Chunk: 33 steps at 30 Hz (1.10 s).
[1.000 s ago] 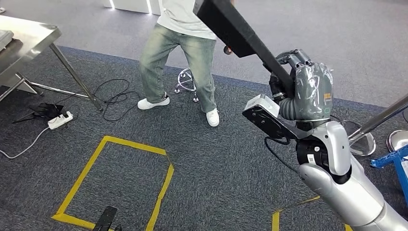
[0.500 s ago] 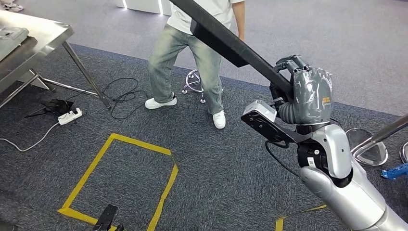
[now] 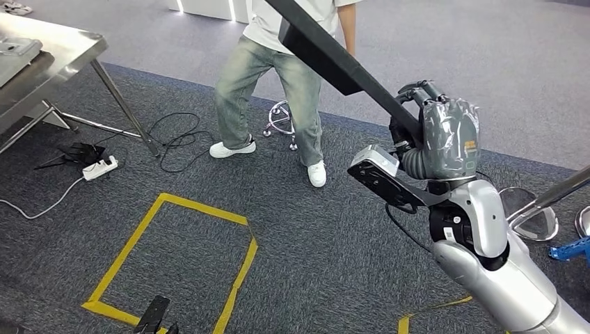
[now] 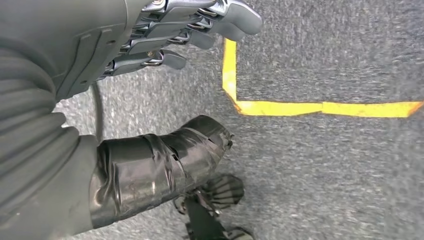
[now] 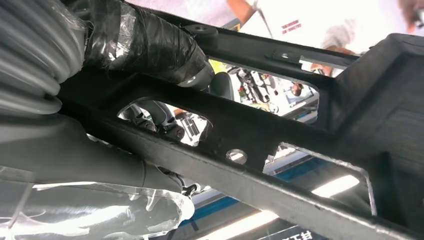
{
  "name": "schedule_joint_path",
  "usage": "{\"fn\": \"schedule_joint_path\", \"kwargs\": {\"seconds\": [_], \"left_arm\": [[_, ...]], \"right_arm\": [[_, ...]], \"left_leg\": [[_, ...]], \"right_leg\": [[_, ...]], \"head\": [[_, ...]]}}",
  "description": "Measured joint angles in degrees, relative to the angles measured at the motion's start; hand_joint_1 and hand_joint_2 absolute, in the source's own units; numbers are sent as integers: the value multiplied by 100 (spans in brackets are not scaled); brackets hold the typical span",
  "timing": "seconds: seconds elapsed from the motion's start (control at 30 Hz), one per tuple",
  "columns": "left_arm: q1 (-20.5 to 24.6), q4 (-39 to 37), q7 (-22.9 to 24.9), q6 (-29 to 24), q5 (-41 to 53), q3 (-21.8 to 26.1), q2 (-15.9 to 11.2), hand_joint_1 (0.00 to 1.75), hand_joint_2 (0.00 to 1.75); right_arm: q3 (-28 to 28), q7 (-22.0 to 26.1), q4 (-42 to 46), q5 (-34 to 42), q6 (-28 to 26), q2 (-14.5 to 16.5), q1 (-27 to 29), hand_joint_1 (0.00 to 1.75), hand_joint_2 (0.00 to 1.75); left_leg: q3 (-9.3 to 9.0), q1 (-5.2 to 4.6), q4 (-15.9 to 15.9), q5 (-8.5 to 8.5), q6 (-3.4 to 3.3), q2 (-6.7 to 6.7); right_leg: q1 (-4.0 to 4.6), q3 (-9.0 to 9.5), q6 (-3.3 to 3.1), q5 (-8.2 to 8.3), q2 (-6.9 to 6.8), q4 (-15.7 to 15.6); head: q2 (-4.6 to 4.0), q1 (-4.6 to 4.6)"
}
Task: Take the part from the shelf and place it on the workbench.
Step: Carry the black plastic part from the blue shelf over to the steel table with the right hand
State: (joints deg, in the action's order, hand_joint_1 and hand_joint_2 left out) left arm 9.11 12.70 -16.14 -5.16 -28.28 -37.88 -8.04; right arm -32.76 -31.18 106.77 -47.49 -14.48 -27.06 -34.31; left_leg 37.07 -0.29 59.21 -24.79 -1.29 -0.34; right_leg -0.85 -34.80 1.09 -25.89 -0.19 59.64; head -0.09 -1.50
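One part [image 3: 334,59], long and black, runs up and leftward from the right hand [image 3: 435,129] clenching its near end; one workbench [image 3: 52,59] stands far left. Left wrist view: the left hand [image 4: 150,55] hangs empty, fingers loosely apart. Right wrist view: fingers [image 5: 150,42] wrap the part's frame.

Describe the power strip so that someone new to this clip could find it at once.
Start at the steel table on the left of the head view. On the carpet just below its slanted leg lies the power strip, beside a dark flat object. It is the only white block there, trailing a pale cord.
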Motion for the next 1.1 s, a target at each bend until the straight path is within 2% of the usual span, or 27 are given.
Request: {"fn": "schedule_joint_path", "kwargs": {"seconds": [0.07, 0.1, 0.2, 0.23, 0.27, 0.3, 0.33, 0.4, 0.43, 0.53, 0.6, 0.63, 0.7, 0.73, 0.77, 0.8, 0.87, 0.9, 0.93, 0.97, 1.03, 1.1], "left_arm": [[-4, 0, 15, -2, -1, -9, -1, 0, 175], [-1, 0, 20, -4, -2, -10, -1, 0, 175], [2, 0, 30, -14, -3, -13, -1, 0, 175], [-1, 0, 35, -18, -2, -14, -1, 0, 175], [-3, 0, 40, -20, -2, -15, -1, 0, 175], [-2, 0, 47, -21, -1, -16, -1, 0, 175], [-1, 0, 56, -23, 1, -17, -1, 0, 175], [5, 0, 69, -26, 8, -18, 1, 0, 175], [7, 0, 76, -27, 11, -19, 1, 0, 175], [7, 0, 89, -30, 17, -20, 0, 0, 175], [9, 0, 91, -31, 18, -20, -1, 0, 175], [12, 0, 91, -31, 19, -20, -1, 0, 175], [5, 0, 92, -31, 18, -21, 0, 0, 175], [-3, 0, 94, -31, 17, -22, -1, 0, 175], [-10, 0, 97, -31, 17, -22, -1, 0, 175], [-13, 0, 99, -31, 17, -22, -1, 0, 175], [-7, 0, 103, -31, 17, -22, -1, 0, 175], [-3, 0, 105, -31, 17, -22, -1, 0, 175], [-1, 0, 108, -31, 18, -22, -1, 0, 175], [-2, 0, 111, -31, 18, -23, -1, 0, 175], [-5, 0, 115, -30, 17, -24, -1, 0, 175], [-6, 0, 114, -28, 16, -24, -1, 0, 175]], "right_arm": [[2, 6, 0, -5, 3, -2, 3, 175, 175], [3, 10, 1, -11, 4, -4, 4, 175, 175], [4, 16, 1, -31, 7, -8, 20, 175, 175], [4, 17, 1, -36, 8, -8, 29, 175, 175], [4, 17, 1, -43, 9, -8, 36, 175, 175], [4, 19, 1, -52, 10, -8, 38, 175, 175], [4, 22, 1, -61, 11, -8, 36, 175, 175], [5, 30, 4, -73, 15, -8, 27, 175, 175], [5, 35, 7, -75, 20, -8, 21, 175, 175], [7, 44, 14, -77, 36, -7, 13, 175, 175], [8, 46, 15, -77, 40, -6, 5, 175, 175], [9, 46, 16, -77, 41, -6, 0, 175, 175], [11, 47, 16, -77, 46, -6, -6, 175, 175], [11, 47, 16, -77, 55, -6, -3, 175, 175], [11, 47, 16, -77, 70, -6, 1, 175, 175], [11, 47, 16, -77, 88, -6, 4, 175, 175], [12, 47, 16, -77, 114, -7, 5, 175, 175], [14, 47, 16, -78, 119, -7, 1, 175, 175], [17, 47, 16, -78, 119, -8, -2, 175, 175], [19, 46, 16, -79, 120, -8, -3, 175, 175], [23, 44, 17, -79, 120, -8, -4, 175, 175], [28, 42, 23, -79, 120, -11, -5, 175, 175]], "left_leg": [[-47, 15, -66, 24, -62, -2], [-77, 24, -102, 37, -103, -3], [-112, 7, -122, 29, -183, -11], [-113, -2, -114, 21, -192, -18], [-116, -10, -104, 10, -196, -28], [-122, -15, -88, -5, -195, -40], [-131, -17, -67, -27, -186, -53], [-130, -26, -20, -70, -152, -74], [-122, -31, -4, -83, -130, -79], [-105, -26, -3, -98, -55, -80], [-33, -15, 174, -212, 15, -66], [85, -1, 420, -337, 51, -55], [454, 40, 1133, -629, 115, -36], [627, 62, 1419, -699, 137, -26], [718, 79, 1529, -671, 152, -17], [698, 94, 1423, -540, 161, -9], [380, 113, 708, -140, 165, 11], [203, 104, 351, -12, 155, 18], [83, 91, 108, 50, 133, 20], [31, 73, 3, 40, 104, 18], [7, 52, -26, 26, 25, 3], [-65, 56, -86, 22, -58, -4]], "right_leg": [[-9, -19, 51, -67, -1, 66], [-7, -97, 63, -180, 2, 246], [1, -609, 62, -638, 13, 1271], [2, -746, 62, -677, 13, 1502], [2, -793, 57, -610, 13, 1537], [6, -726, 46, -445, 13, 1353], [11, -564, 29, -220, 15, 991], [36, -224, -17, 54, 24, 296], [48, -130, -35, 93, 28, 106], [55, -81, -88, 89, 27, -3], [28, -27, -141, 101, 17, -59], [15, 0, -163, 101, 8, -79], [16, 18, -187, 86, -1, -82], [15, 21, -190, 76, -2, -78], [12, 25, -187, 65, -1, -73], [8, 36, -179, 50, 1, -68], [-5, 80, -137, 6, 2, -60], [-2, 95, -108, -17, 2, -55], [3, 102, -76, -31, 3, -56], [9, 104, -47, -39, 4, -64], [13, 116, 19, -49, 3, -92], [-1, 84, 70, -149, 2, 38]], "head": [[0, 4], [0, 10], [0, 23], [0, 22], [0, 21], [0, 21], [0, 22], [0, 19], [0, 19], [0, 17], [0, 8], [0, 1], [0, -9], [0, -10], [0, -10], [0, -11], [0, -10], [0, -14], [0, -14], [0, -18], [0, -20], [0, -14]]}}
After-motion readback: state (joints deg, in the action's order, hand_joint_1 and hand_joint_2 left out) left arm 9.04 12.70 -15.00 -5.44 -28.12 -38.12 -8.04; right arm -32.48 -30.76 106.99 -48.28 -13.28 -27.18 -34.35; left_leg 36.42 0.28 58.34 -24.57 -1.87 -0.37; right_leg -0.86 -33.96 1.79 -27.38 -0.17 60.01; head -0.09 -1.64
